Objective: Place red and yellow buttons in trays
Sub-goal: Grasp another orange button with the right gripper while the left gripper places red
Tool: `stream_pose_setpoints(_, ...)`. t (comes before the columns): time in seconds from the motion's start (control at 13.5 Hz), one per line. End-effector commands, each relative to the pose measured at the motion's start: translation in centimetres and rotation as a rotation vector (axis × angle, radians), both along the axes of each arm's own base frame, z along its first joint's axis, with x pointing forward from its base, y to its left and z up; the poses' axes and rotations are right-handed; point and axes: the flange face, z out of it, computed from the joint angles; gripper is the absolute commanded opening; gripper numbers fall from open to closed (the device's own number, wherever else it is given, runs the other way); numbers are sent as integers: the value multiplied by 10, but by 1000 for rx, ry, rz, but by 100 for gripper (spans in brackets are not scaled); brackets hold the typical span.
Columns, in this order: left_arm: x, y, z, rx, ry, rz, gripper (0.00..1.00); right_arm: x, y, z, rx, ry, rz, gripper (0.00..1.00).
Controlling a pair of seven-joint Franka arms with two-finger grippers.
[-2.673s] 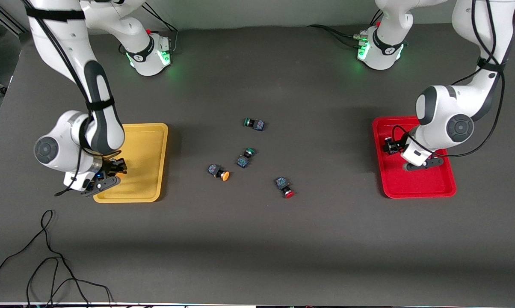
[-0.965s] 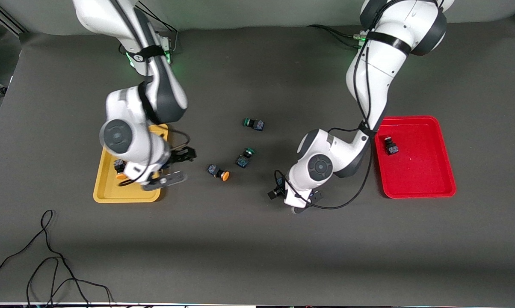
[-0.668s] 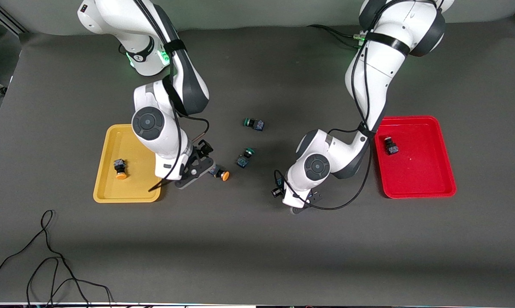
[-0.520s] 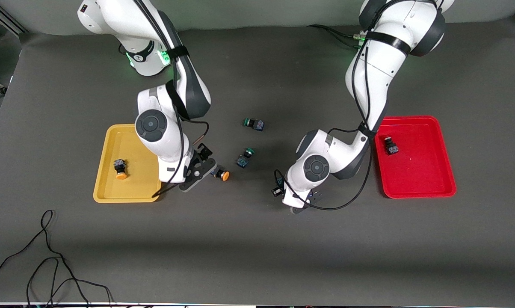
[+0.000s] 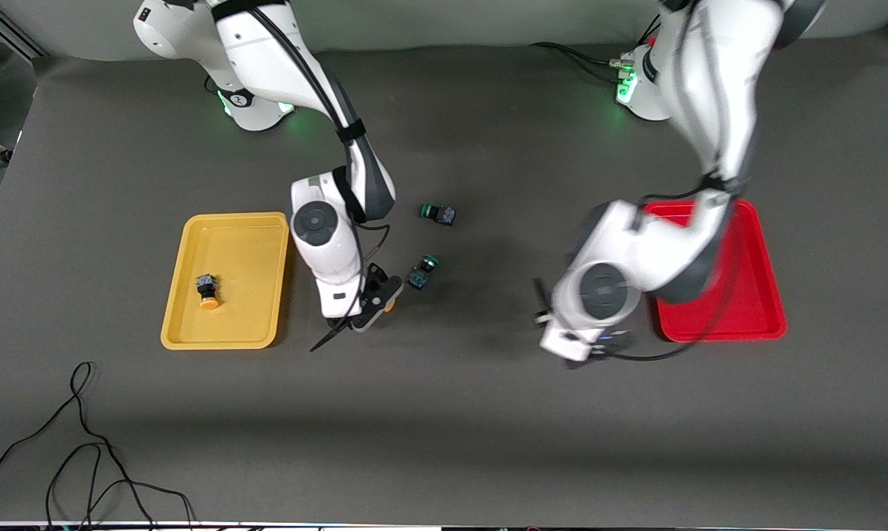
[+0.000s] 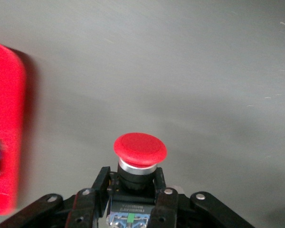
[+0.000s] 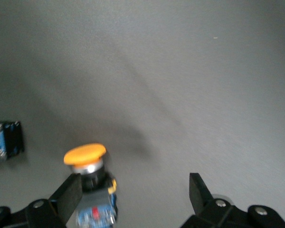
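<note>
Red-capped push-button switch with a dark blocky body (image 6: 139,156): I see it clamped between the fingers of the left gripper (image 6: 133,190), cap pointing away from the wrist, held up over bare dark grey tabletop (image 5: 488,413) just beside the shallow red plastic tray with rounded corners (image 5: 754,310). In the front view that left gripper (image 5: 595,346) hangs at the tray's edge toward the middle of the table, and the arm covers much of the tray, so I cannot tell what lies in it.

My right gripper (image 7: 133,194) is low over the middle of the table with its fingers spread wide. An orange-yellow-capped push-button switch (image 7: 88,175) lies on the table below one finger (image 7: 66,192), with the other finger well apart from it. In the front view the right gripper (image 5: 374,299) hides most of that switch.

A second orange-yellow-capped switch (image 5: 207,291) lies in the shallow yellow plastic tray (image 5: 186,335) at the right arm's end of the table.

Two green-capped switches sit on the table: one (image 5: 422,271) just beside the right gripper, the other (image 5: 438,214) farther from the front camera.
</note>
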Motion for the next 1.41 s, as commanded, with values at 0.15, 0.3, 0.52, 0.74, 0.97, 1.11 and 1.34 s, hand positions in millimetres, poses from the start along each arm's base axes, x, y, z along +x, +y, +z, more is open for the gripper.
stream_pose_setpoints(0.15,-61,195,-2,-53,90,-244,0,-13,6,-17,43,9,-7,100)
stream_pose_setpoints(0.3,-78,257,-32,-46,89,-336,0,-13,5,-17,44,9,-8,100)
stream_pose_setpoints(0.52,-104,315,-89,-42,-11,-390,0,-10,0,-17,43,12,-19,38)
stream_pose_setpoints(0.74,-105,323,-120,-59,-32,-396,0,-9,0,-9,56,41,-37,2)
stream_pose_setpoints(0.97,-105,325,-121,-60,-29,-389,0,5,-13,35,111,116,-105,2)
stream_pose_setpoints(1.11,-101,326,-115,-55,-34,-381,81,17,-28,81,130,184,-203,2)
stream_pose_setpoints(1.34,-91,329,-88,-45,-31,-392,100,36,-62,145,113,277,-436,2)
